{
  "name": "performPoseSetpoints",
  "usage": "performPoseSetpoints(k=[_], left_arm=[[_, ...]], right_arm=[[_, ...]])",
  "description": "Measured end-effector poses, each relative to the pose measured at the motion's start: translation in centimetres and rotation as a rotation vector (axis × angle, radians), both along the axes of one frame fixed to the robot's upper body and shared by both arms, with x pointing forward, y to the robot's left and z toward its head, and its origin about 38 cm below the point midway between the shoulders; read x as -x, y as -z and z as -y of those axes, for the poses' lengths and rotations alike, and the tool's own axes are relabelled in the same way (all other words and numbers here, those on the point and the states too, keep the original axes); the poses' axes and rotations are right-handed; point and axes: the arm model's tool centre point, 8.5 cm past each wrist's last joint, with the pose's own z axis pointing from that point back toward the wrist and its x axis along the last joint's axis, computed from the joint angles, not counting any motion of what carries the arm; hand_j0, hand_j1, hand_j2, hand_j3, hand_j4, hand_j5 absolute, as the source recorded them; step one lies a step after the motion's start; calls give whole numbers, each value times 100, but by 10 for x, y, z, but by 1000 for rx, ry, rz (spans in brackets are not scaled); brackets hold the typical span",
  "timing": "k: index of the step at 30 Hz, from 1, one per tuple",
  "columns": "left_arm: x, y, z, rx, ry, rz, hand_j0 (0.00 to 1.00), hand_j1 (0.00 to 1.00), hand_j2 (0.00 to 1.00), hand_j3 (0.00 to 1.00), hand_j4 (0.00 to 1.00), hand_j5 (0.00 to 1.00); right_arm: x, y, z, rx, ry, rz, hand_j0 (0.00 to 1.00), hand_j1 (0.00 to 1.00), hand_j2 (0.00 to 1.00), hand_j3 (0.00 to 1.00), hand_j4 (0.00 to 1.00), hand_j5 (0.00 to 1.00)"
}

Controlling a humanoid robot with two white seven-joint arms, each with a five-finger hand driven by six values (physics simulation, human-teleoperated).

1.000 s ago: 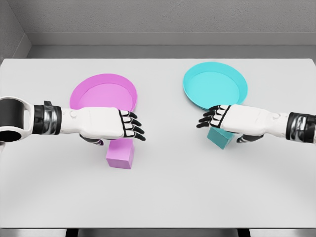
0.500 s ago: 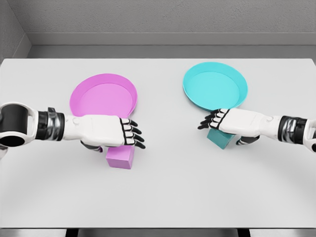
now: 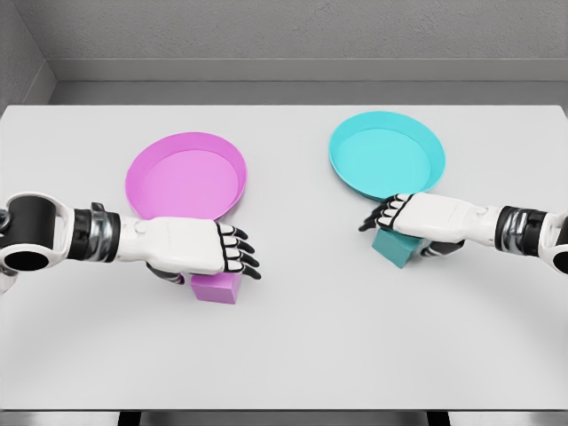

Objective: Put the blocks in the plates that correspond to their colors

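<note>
— White bench (image 3: 293,346): where do the blocks sit?
— Pink block (image 3: 216,289) lies under the left hand (image 3: 197,248), teal block (image 3: 394,248) under the right hand (image 3: 417,218); each near its plate, the teal one's corner toward the camera.
— Grips?
— Fingers extended over both; grasp unclear.

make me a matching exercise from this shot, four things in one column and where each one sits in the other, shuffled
Things:
1. round pink plastic plate
2. round teal plastic plate
3. small pink cube block
4. small teal cube block

Places:
A. under the right hand
B. far right part of the white table
C. under the left hand
D. far left part of the table

Pairs: 1-D, 2-B, 3-C, 4-A
</note>
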Motion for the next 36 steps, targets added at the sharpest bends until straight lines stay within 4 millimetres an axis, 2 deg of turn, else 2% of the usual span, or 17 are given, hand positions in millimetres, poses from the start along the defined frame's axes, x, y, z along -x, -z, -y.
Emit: performPoseSetpoints(k=[1, 2, 13, 18, 21, 23, 26, 30, 32, 33, 34, 35, 36], left_arm=[[0, 1, 0, 0, 0, -2, 99, 99, 99, 99, 99, 99], [0, 1, 0, -1, 0, -2, 98, 98, 98, 98, 98, 98], [4, 6, 5, 4, 11, -17, 97, 97, 97, 97, 97, 97], [4, 6, 6, 5, 12, -17, 84, 84, 84, 84, 84, 84], [4, 7, 6, 5, 12, -19, 75, 75, 75, 75, 75, 75], [4, 7, 6, 6, 12, -20, 73, 73, 73, 73, 73, 73], [5, 8, 5, 6, 10, -24, 66, 66, 66, 66, 66, 66], [6, 11, 6, 1, 14, -32, 48, 48, 48, 48, 48, 48], [5, 10, 7, 0, 17, -26, 44, 44, 44, 44, 44, 44], [5, 10, 7, 0, 17, -23, 44, 44, 44, 44, 44, 44], [5, 9, 7, -1, 19, -18, 44, 44, 44, 44, 44, 44], [4, 7, 7, -2, 20, -12, 44, 44, 44, 44, 44, 44], [2, 3, 7, -1, 21, -1, 44, 44, 44, 44, 44, 44]], right_arm=[[0, 0, 0, 0, 0, 0, 61, 61, 61, 61, 61, 61], [0, 0, 0, -3, 1, 0, 59, 59, 59, 59, 59, 59], [-6, -4, 10, -27, 37, 1, 55, 55, 55, 55, 55, 55], [-12, -15, 17, -61, 61, 12, 54, 54, 54, 54, 54, 54], [-20, -27, 23, -92, 82, 28, 54, 54, 54, 54, 54, 54], [-31, -43, 25, -110, 93, 60, 54, 54, 54, 54, 54, 54], [-47, -56, 28, -149, 120, 81, 54, 54, 54, 54, 54, 54], [-79, -95, 25, -205, 145, 151, 55, 55, 55, 55, 55, 55], [-95, -112, 23, -239, 165, 171, 55, 55, 55, 55, 55, 55], [-101, -114, 21, -253, 173, 168, 57, 57, 57, 57, 57, 57], [-105, -111, 19, -265, 181, 157, 65, 65, 65, 65, 65, 65], [-108, -107, 18, -273, 188, 145, 78, 78, 78, 78, 78, 78], [-110, -105, 18, -281, 194, 139, 100, 100, 100, 100, 100, 100]])
